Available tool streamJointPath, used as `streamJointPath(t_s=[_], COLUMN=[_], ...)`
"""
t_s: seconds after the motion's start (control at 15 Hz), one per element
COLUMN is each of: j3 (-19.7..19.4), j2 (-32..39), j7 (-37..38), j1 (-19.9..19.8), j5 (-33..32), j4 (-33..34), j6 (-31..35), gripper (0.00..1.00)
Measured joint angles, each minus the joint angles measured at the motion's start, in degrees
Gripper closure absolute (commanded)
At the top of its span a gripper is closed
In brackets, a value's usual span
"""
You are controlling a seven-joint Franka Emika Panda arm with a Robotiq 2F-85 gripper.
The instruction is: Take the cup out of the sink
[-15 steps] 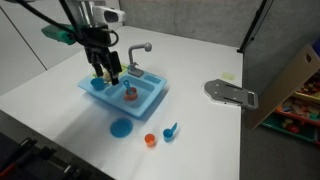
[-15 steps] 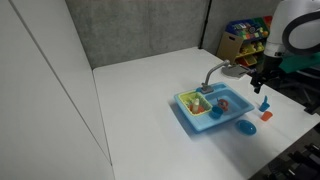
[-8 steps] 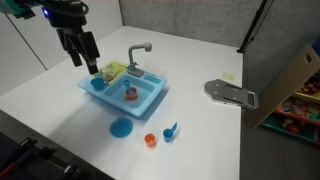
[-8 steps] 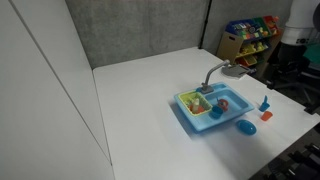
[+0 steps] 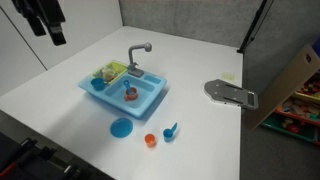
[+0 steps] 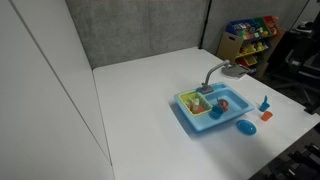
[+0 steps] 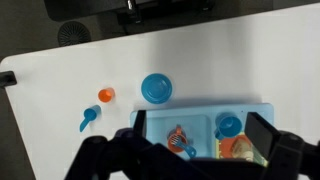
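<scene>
The tiny orange-red cup (image 5: 150, 140) stands on the white table in front of the light-blue sink (image 5: 152, 101), outside it. It also shows in the other exterior view (image 6: 266, 116) and the wrist view (image 7: 106, 95). The sink (image 6: 190, 116) has a grey faucet (image 5: 140, 50). One compartment holds an orange-red piece with a blue part (image 7: 180, 141). My gripper (image 5: 48, 30) hangs high above the table, away from the sink, open and empty. In the wrist view the jaws (image 7: 200, 122) frame the sink (image 7: 200, 105) far below.
A flat blue plate (image 5: 121, 127) and a small blue scoop (image 5: 170, 130) lie by the cup. A grey metal plate (image 5: 232, 93) lies near the table edge. The sink's other compartment holds a small blue cup-like piece (image 7: 228, 126) and yellow-orange toy food (image 7: 243, 150). A toy shelf (image 6: 245, 40) stands behind.
My gripper has risen from high above the sink and moved far up and away from it, and has left one exterior view. The cup and other items have not moved.
</scene>
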Motion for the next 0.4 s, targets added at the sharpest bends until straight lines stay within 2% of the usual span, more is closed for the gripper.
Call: streamJointPath(t_s=[0.2, 0.4], j3=[0.00, 0.22], j2=[-3.43, -3.68], j7=[-1.10, -1.14], j1=[-0.11, -0.26], j5=[1.01, 1.07], j4=[0.36, 0.13], j6=[-2.22, -2.31], gripper=[0.00, 0.00])
